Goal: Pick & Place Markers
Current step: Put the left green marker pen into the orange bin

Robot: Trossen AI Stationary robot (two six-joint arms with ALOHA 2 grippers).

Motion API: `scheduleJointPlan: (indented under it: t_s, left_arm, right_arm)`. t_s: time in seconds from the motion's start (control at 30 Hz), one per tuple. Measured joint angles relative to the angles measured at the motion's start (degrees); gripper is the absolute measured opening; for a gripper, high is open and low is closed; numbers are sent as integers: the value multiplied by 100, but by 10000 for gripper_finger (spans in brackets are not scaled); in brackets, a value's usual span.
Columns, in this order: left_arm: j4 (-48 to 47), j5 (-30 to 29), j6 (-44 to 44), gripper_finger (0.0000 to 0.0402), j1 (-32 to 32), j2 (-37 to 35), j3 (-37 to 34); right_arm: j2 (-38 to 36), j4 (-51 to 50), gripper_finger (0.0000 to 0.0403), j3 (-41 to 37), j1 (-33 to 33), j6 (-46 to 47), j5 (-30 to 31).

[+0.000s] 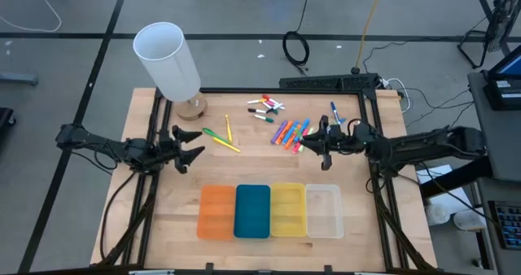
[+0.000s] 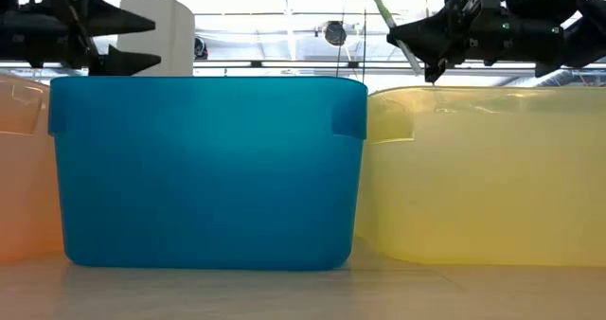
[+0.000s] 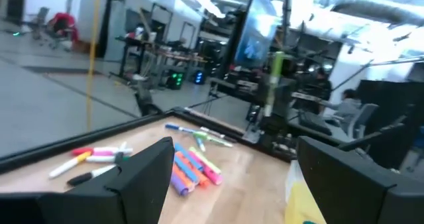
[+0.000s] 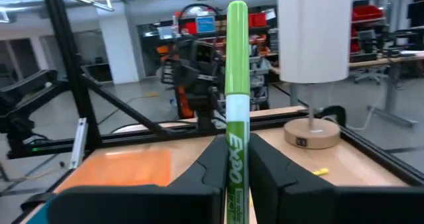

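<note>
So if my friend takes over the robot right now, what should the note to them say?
Right end effector: shut on a green Expo marker, held upright in the air beside the pile of highlighters.
Left end effector: open, empty, hovering near the green marker and yellow markers on the table.
More markers lie farther back, a blue one off to the right.
Done: from above, the orange tray, blue tray, yellow tray and clear tray show no markers inside.
Left: place the held marker, then all the rest.
</note>
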Motion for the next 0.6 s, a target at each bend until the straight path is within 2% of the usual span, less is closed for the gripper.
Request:
scheduleJointPlan:
  t_s: [0.13,0.3,0.47,0.6]
  left_arm:
    - [79,-234,-215,324,33,286,-2]
    - [841,-264,-253,324,394,1069,-2]
    - [1918,454,-252,324,947,2203,137]
    - [2087,1062,-242,324,1248,3208,657]
  right_arm:
    - [294,338,26,7,174,0,30]
    - [664,383,27,276,373,-56,41]
    - [1173,371,26,679,552,-275,46]
    - [1608,366,27,963,653,-420,55]
